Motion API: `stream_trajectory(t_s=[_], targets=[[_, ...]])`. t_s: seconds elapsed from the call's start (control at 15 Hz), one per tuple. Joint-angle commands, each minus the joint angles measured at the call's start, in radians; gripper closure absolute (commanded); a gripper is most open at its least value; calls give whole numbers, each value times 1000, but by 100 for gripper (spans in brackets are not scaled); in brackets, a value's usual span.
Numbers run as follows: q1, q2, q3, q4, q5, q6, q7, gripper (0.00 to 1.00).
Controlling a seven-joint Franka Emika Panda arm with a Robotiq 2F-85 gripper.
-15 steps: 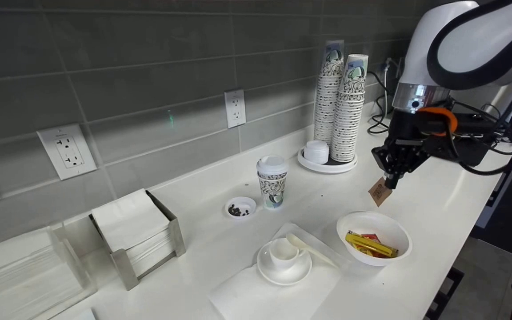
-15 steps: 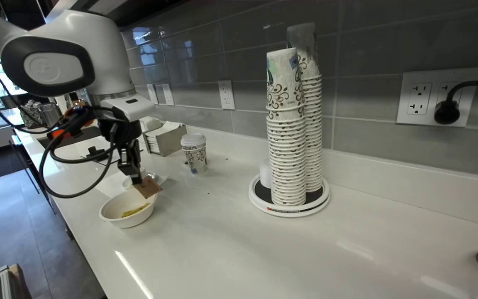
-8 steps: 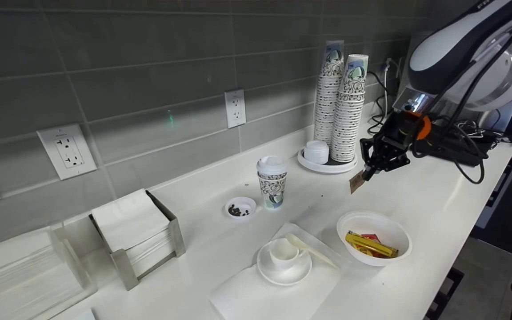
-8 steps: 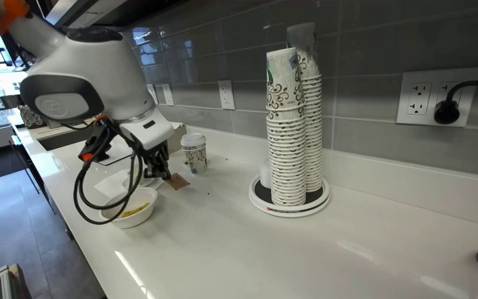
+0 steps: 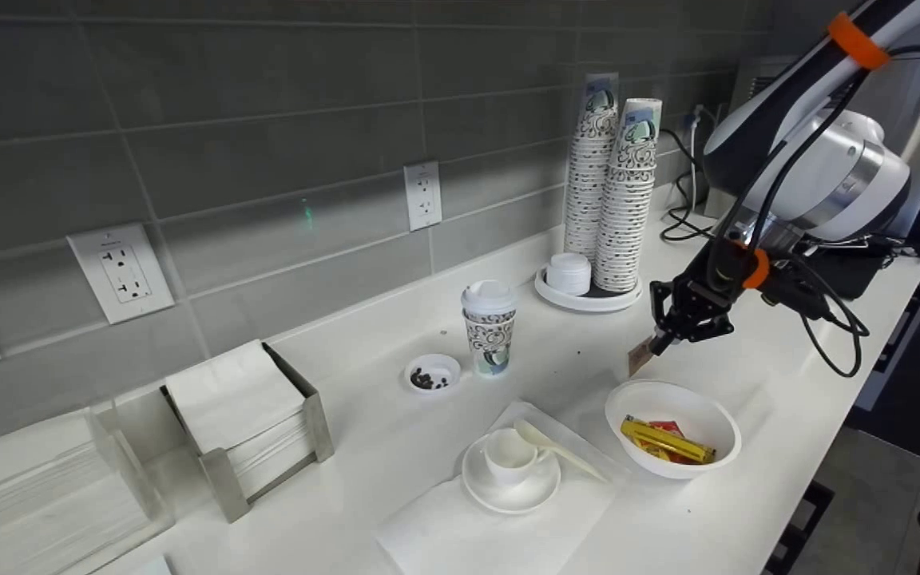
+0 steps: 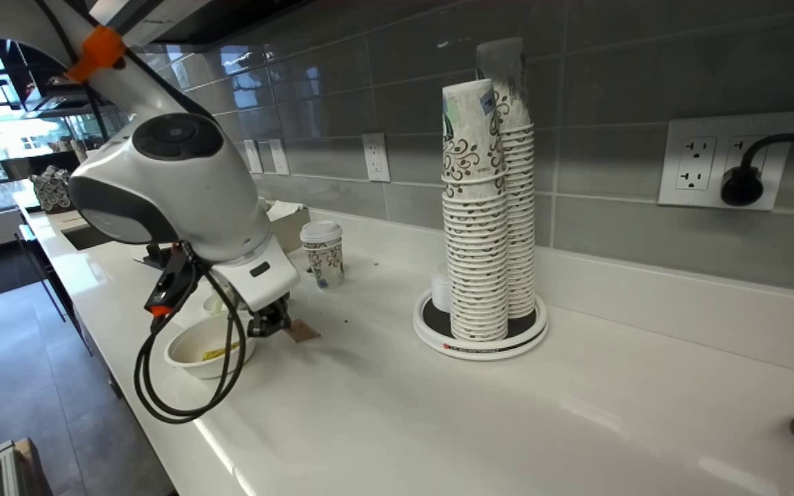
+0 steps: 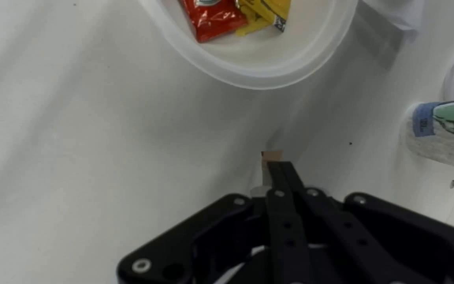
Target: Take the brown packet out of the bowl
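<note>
Brown packet [image 5: 638,358], now lower, in the gripper [image 5: 657,346]

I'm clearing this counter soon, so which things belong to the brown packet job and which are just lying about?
For the job: brown packet, in the jaws; white bowl.
Lying about: yellow packets; red packet; lidded cup; stacked cups; spoon; teacup; saucer; napkins; small dish.

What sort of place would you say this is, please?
Probably an office kitchen or break-room coffee counter, judging by the stacked paper cups, the white napkins in their metal holder, and the lidded cup.
</note>
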Motion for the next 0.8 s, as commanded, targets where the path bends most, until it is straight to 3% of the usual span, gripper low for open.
stream_trajectory(t_s=[0.0,0.07,0.2,0.4,0.47,0.73], targets=[[9,101,-5,41,46,-11,-57,97],[7,118,-1,43,34,-5,-53,76],[5,148,3,49,6,2,-38,69],[4,176,2,47,-86,25,14,50],[-79,174,79,41,-146,35,48,44],[-136,160,103,16,-473,74,241,16]])
